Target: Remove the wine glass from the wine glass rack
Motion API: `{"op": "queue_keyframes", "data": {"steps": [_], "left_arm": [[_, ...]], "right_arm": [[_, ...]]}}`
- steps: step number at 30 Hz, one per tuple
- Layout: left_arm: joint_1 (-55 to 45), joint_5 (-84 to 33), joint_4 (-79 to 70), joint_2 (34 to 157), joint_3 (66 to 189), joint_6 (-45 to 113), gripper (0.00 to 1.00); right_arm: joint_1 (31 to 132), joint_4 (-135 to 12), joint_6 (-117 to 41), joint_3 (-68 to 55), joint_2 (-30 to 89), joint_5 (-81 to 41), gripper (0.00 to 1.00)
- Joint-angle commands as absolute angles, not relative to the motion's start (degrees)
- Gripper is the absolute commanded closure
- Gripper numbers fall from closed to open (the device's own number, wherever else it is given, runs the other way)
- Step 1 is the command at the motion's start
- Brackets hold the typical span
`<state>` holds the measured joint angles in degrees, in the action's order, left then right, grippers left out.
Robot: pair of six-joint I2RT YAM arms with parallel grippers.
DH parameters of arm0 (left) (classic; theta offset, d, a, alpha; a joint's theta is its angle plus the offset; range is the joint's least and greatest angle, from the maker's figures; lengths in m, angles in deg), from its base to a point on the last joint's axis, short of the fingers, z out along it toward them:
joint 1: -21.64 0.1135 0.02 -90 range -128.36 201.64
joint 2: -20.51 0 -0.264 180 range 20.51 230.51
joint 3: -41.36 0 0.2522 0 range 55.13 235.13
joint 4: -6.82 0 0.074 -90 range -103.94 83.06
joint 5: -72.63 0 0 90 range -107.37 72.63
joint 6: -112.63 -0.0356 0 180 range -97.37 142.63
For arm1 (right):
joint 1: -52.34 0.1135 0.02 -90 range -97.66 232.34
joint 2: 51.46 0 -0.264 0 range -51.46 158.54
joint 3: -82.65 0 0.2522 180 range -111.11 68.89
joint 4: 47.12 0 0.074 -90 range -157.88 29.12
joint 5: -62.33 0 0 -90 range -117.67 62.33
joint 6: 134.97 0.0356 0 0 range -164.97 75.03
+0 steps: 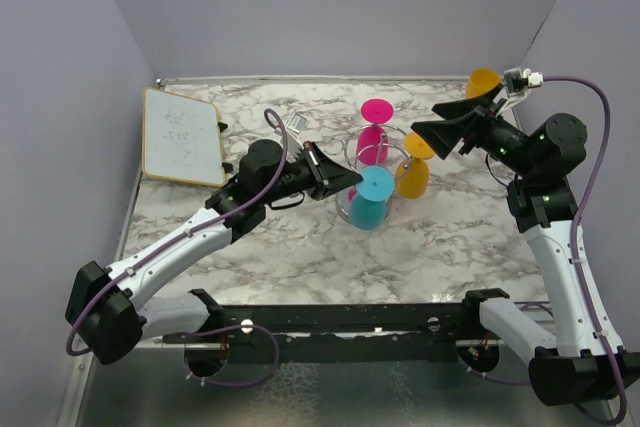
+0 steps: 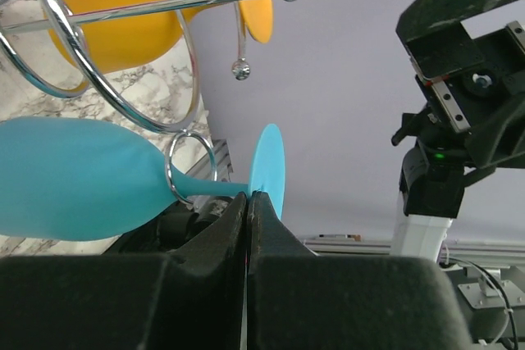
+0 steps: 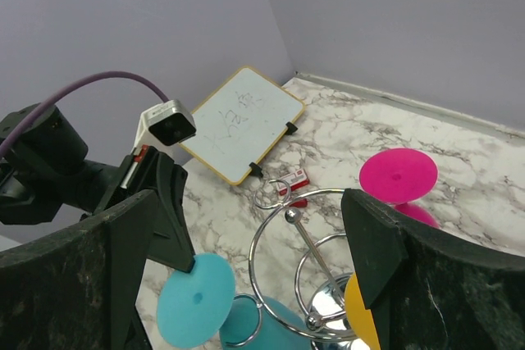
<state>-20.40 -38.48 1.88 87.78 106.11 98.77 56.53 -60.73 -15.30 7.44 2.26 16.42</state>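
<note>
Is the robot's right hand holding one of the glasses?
No, the right hand is wide open, and no glass sits between its fingers.

One overhead, two close wrist views (rack common)

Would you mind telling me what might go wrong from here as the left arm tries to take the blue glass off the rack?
1. The left hand is shut on the rim of the blue wine glass's foot, not around its stem, so the glass may slip.
2. That stem hangs in a wire ring of the wine glass rack. A crooked pull might tip the rack with its orange wine glass and pink wine glass.
</note>
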Motion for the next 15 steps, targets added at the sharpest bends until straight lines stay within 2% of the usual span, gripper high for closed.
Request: {"op": "queue_keyframes", "data": {"steps": [1,15], "left_arm": [[-20.64,-41.39,4.44,85.0,105.18,100.9,1.0],[-20.68,-47.45,9.13,85.79,101.45,101.48,1.0]], "right_arm": [[56.91,-62.22,-17.25,6.05,1.49,14.19,0.05],[56.9,-65.49,-20.54,4.74,-0.26,10.02,0.05]]}}
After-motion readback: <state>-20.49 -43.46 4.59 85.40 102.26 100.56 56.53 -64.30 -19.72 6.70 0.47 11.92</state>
